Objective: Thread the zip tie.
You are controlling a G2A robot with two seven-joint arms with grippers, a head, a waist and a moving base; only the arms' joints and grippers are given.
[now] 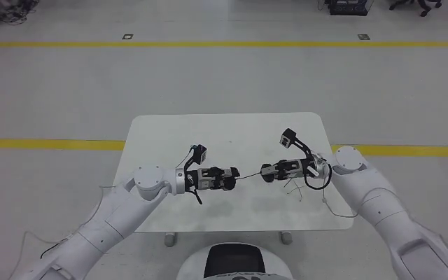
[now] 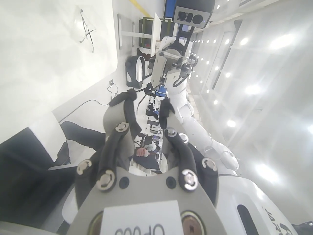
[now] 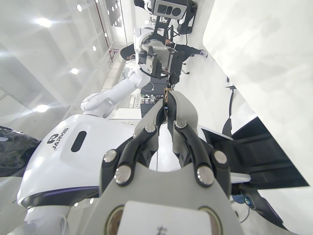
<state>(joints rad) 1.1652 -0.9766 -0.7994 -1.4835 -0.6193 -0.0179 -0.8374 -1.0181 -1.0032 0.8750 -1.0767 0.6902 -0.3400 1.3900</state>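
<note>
A thin black zip tie (image 1: 248, 175) spans the short gap between my two grippers above the white table (image 1: 224, 133). My right gripper (image 1: 267, 172) is shut on one end of it, its fingers (image 3: 174, 103) pressed close together. In the left wrist view the strap (image 2: 143, 99) curves from the right gripper (image 2: 159, 83) toward my left gripper (image 2: 146, 101). The free end lies between the left fingers, which stand apart and open. My left gripper (image 1: 229, 177) faces the right one nose to nose, and in the right wrist view its fingers (image 3: 176, 67) are also spread.
Several loose zip ties (image 1: 294, 187) lie on the table under the right wrist, and they show as a small tangle (image 2: 85, 31) in the left wrist view. The table's far half is bare. A yellow floor line (image 1: 63, 144) runs behind the table.
</note>
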